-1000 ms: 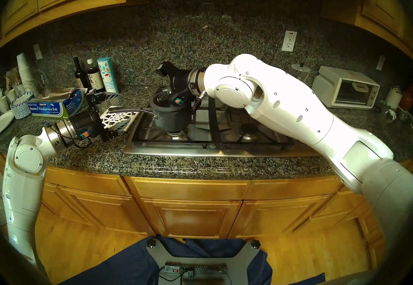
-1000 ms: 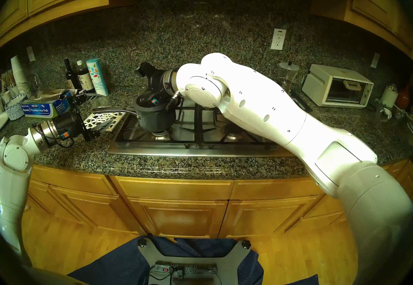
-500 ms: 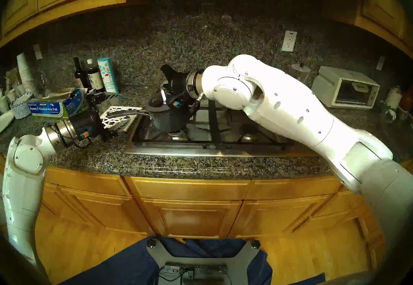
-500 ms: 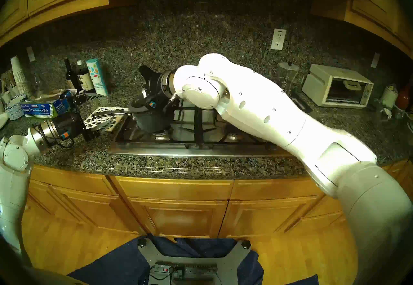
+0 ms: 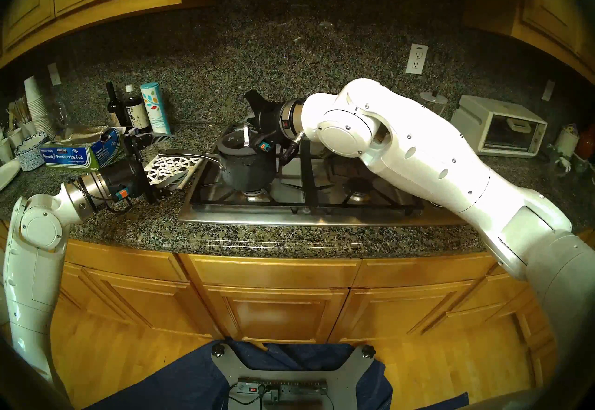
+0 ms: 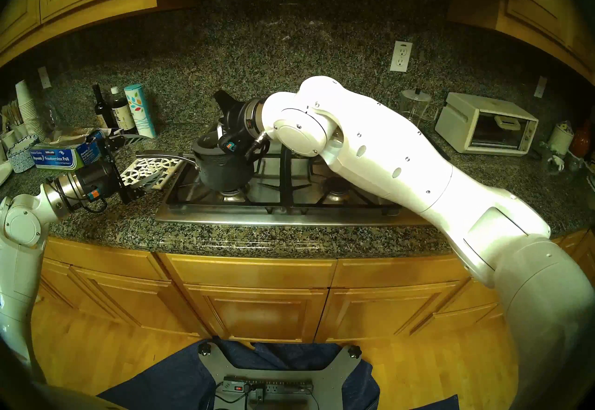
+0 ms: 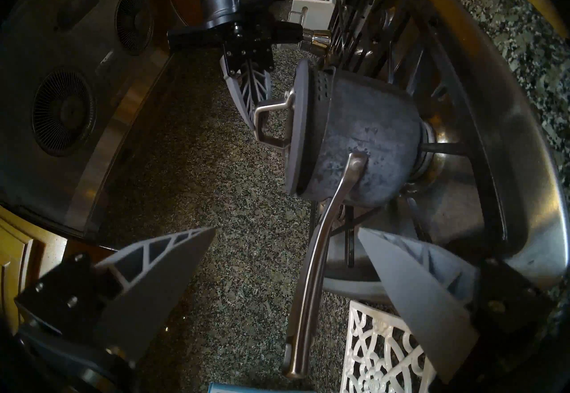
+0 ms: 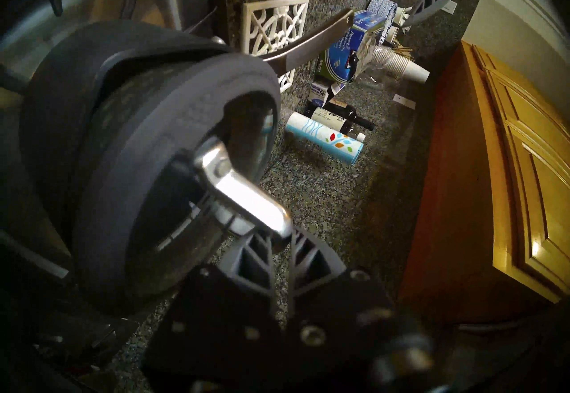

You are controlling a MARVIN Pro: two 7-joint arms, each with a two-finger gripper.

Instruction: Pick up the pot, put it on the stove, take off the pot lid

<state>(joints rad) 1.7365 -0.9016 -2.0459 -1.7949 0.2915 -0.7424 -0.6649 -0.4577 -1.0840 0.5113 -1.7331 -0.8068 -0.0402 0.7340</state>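
A speckled granite tabletop (image 5: 135, 232) under honey-wood cabinets carries a steel gas stove (image 5: 289, 216). The dark-grey saucepan (image 5: 248, 171) sits on the stove's front-left burner, its lid (image 7: 297, 124) tipped up. The right pincer (image 8: 279, 236), reaching in angled downward, is clamped on the lid's loop handle. The left pincer (image 7: 287, 244) hangs level, spread wide around the long handle.
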